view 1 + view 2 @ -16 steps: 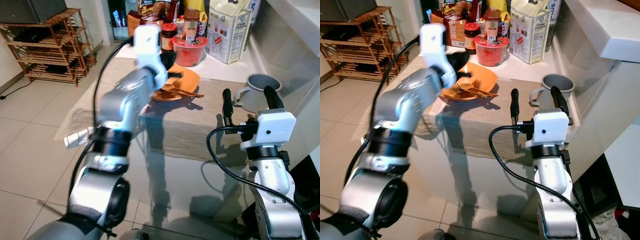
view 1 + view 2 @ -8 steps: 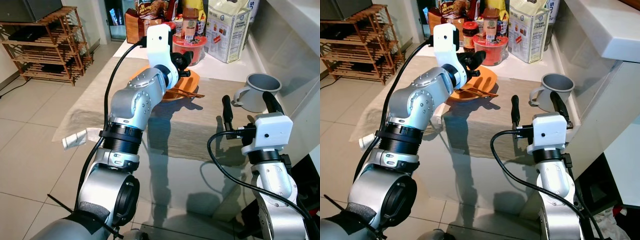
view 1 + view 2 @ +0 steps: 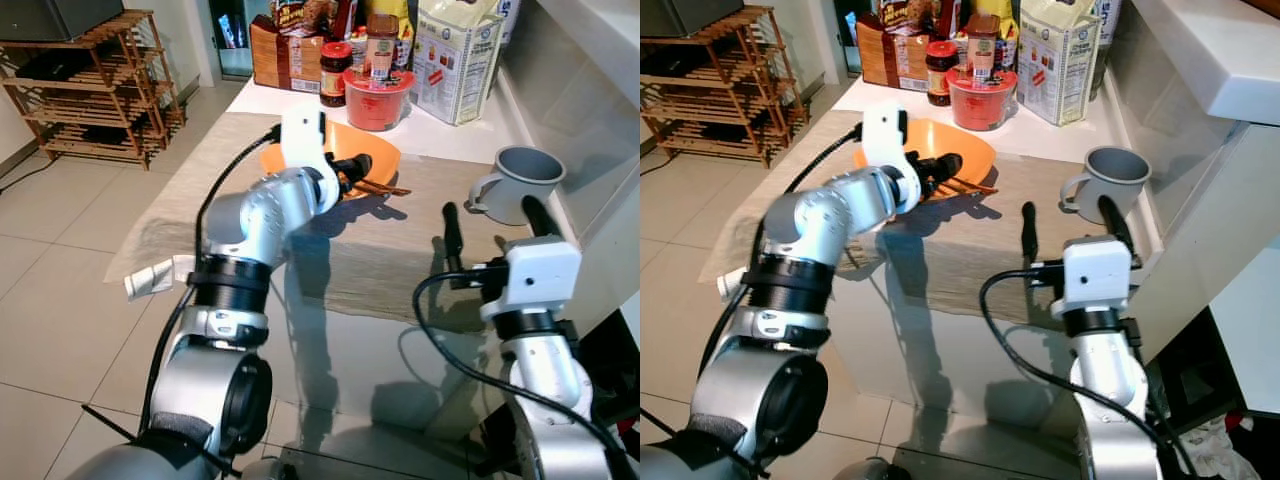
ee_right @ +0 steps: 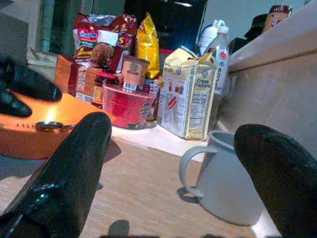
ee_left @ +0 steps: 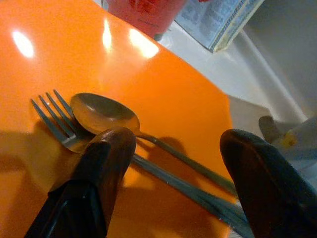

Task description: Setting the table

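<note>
Left gripper (image 5: pixel 173 163), fingers spread, hovers over a thin metal spoon (image 5: pixel 106 113) and fork (image 5: pixel 59 124) on the glossy orange plate (image 5: pixel 163 94); stiff, light, likely slippery, best pinched mid-handle.

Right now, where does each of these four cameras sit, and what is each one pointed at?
Left eye view: on the head, looking down at the orange plate; both silver arms show.
Right eye view: beside it, same scene.
Left wrist view: over the plate, metal spoon and fork between open left claw fingers.
Right wrist view: along the open right claw toward the grey mug.
All share the plate.
</note>
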Robot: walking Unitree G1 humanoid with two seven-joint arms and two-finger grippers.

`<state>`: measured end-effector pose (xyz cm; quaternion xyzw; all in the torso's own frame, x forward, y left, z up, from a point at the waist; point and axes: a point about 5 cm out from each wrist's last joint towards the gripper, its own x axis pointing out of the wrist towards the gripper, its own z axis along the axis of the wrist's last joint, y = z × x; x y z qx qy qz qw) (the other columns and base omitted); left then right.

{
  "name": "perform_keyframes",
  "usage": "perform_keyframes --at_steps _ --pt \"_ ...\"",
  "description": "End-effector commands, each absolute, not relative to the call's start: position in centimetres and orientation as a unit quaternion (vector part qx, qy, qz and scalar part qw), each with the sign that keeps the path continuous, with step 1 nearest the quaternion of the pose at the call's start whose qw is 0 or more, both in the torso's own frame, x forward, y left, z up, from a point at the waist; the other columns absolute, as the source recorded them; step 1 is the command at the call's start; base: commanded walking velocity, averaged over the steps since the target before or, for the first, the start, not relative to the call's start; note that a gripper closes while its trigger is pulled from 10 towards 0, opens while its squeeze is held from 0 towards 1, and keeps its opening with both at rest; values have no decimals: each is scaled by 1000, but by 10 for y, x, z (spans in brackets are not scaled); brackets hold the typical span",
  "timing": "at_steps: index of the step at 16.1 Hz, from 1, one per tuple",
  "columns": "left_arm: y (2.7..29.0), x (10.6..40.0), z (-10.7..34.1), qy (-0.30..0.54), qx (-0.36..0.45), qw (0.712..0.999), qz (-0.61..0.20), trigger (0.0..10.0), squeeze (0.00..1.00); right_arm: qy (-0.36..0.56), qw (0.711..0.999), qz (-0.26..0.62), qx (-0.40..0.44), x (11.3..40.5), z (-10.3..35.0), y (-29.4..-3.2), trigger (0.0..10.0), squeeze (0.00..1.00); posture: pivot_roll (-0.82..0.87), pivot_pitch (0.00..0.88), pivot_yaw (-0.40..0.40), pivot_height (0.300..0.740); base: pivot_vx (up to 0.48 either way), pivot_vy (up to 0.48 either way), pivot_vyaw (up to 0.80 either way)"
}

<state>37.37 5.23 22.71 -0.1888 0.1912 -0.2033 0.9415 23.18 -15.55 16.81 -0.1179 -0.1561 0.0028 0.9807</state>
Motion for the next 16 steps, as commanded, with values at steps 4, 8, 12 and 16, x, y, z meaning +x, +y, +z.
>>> perform_keyframes --at_steps 4,8,12,16 --pt "46 378 258 191 -250 920 -233 10000 0 -155 981 -1 -116 229 169 -153 10000 0 -59 0 47 718 0 0 0" --pt "42 369 245 281 -261 895 -229 10000 0 -151 981 -3 -119 226 167 -154 10000 0 -63 0 54 718 0 0 0" --pt "47 370 260 265 -247 909 -205 10000 0 -150 981 -6 -120 226 165 -153 10000 0 -56 0 72 718 0 0 0" --pt "49 370 259 275 -247 909 -194 10000 0 -147 982 -8 -118 225 163 -152 10000 0 -57 0 77 718 0 0 0"
